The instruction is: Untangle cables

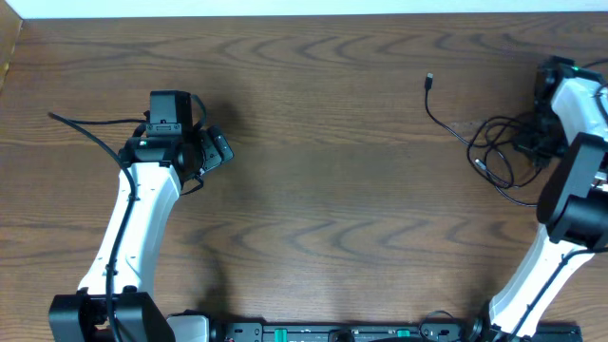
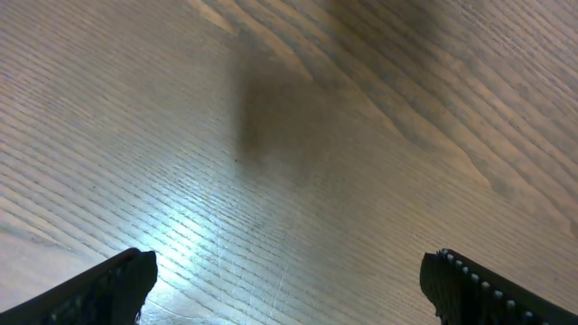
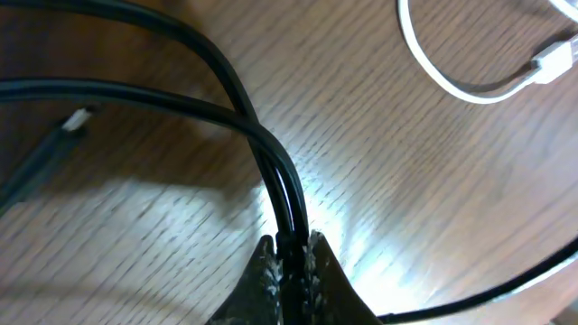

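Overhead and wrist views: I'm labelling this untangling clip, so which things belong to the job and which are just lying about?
Job: black cable, white cable.
Not the job: left arm's wire, table.

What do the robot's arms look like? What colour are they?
Both the left arm and the right arm are smooth white tubes with chunky black joints. A thin black wire runs along the left one. The fingers are black with tiny bumpy ridges.
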